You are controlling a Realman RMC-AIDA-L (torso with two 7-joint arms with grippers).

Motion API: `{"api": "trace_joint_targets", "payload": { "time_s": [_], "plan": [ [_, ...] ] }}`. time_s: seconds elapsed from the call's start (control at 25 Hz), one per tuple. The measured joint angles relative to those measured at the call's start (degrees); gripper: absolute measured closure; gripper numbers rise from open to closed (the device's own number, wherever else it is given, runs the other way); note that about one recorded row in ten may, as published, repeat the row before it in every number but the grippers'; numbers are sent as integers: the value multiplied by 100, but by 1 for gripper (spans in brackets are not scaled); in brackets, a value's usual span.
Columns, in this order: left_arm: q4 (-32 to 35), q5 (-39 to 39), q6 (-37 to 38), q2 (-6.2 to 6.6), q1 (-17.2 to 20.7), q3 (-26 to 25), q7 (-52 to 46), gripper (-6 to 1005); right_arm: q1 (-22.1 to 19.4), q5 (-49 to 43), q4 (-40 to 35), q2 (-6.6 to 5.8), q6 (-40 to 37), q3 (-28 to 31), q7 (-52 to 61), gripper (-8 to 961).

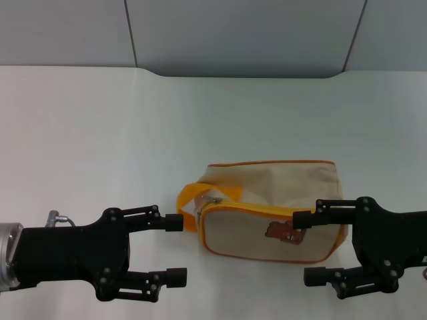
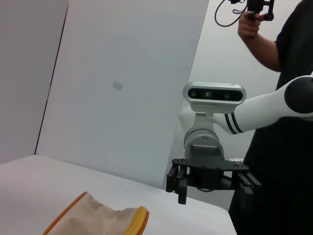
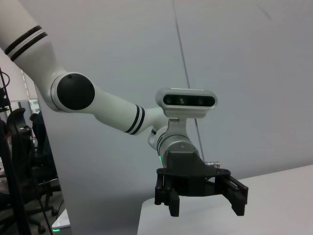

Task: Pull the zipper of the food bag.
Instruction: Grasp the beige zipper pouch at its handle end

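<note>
- Canvas of the food bag (image 1: pixel 267 200) lay on the white table (image 1: pixel 100 133), near the front edge and right of centre in the head view, resting on one broad side with the brown bear print (image 1: pixel 283 232) facing up.
- Orange piping ran around the bag's edges, and the orange strap loop (image 1: pixel 190 200) stuck out at the end nearest the left arm.
- The zipper (image 1: pixel 250 210) followed the upper edge of the printed panel, its small silver pull tab (image 1: pixel 215 200) lying at the strap end, just inside the loop.
- The left gripper (image 1: pixel 177 250) hung low over the table beside the strap end, fingers spread wide apart and holding nothing; its upper fingertip (image 1: pixel 175 222) sat just beside the strap loop, and contact could not be judged.
- The right gripper (image 1: pixel 310 248) stood at the bag's opposite end, also spread wide and empty; its upper finger (image 1: pixel 303 219) overlapped the bag's corner beside the bear print, hiding part of the piping there.
- Grey wall panels (image 1: pixel 233 33) stood behind the table's far edge.
- In the left wrist view a person in dark clothing (image 2: pixel 283 98) stood behind the right arm, holding a black handheld device (image 2: pixel 259 10) with a cable.
- In the right wrist view dark office chairs (image 3: pixel 19 166) stood beyond the table.
</note>
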Motion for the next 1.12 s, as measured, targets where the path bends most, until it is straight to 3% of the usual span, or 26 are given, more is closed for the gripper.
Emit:
{"api": "trace_joint_targets", "payload": {
  "time_s": [0.56, 0.64, 0.72, 0.84, 1.0, 1.12],
  "plan": [
    [-19, -1, -137, -37, -9, -3, 0, 237, -20, -10, 7, -2, 2, 5, -3, 186],
    [-45, -25, -538, -138, 35, -60, 41, 246, -52, -9, 7, -2, 37, 8, -3, 186],
    [-63, -36, -1361, -346, 147, -134, 315, 255, -87, 1, 7, -2, 103, 7, -3, 186],
    [-246, -53, -1842, -405, 151, -148, 563, 269, -118, 12, 13, 2, 135, 8, -4, 186],
    [-1007, -200, -2826, -415, -145, -118, 1033, 286, -178, 30, 27, 5, 140, 18, -3, 185],
    [-1058, -200, -2885, -421, -204, -110, 1050, 300, -181, 34, 29, 6, 140, 28, -4, 185]
  ]
}}
